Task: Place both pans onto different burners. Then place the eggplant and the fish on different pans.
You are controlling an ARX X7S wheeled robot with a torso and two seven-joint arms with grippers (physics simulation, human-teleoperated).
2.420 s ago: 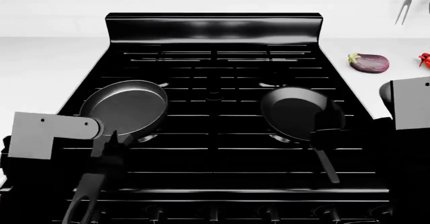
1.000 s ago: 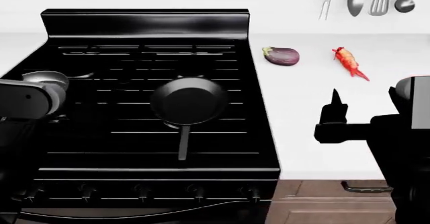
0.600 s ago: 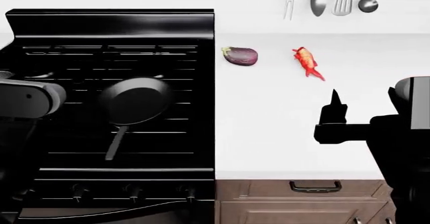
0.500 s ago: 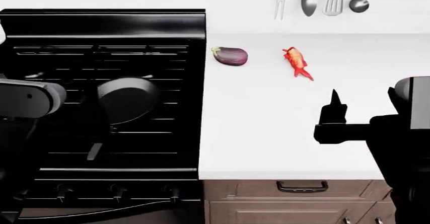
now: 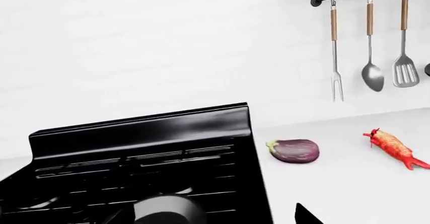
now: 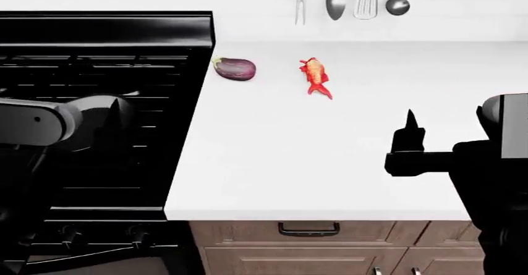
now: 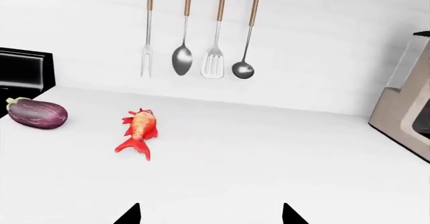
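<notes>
The dark purple eggplant [image 6: 235,68] and the red-orange fish [image 6: 315,77] lie apart on the white counter, right of the black stove's burner grates [image 6: 123,77]. One black pan [image 6: 97,111] sits on a grate, half hidden behind my left arm; the other pan is out of view. My right gripper [image 6: 410,133] is open and empty above the counter, well short of the fish [image 7: 139,128] and eggplant [image 7: 37,113]. In the left wrist view the pan [image 5: 164,211], eggplant [image 5: 293,150] and fish [image 5: 393,147] show; one fingertip [image 5: 305,217] stands far off centre, so the jaws are apart.
A fork, spoon, spatula and ladle hang on a wall rail [image 6: 350,0] behind the counter [image 6: 330,164]. A drawer with a dark handle [image 6: 308,228] is below its front edge. A beige appliance [image 7: 410,113] stands at the counter's far right.
The head view has swung right: the stove slid left, the left pan left the view, the eggplant and fish moved toward the middle. My right gripper has left the pan handle and hangs over the counter.
</notes>
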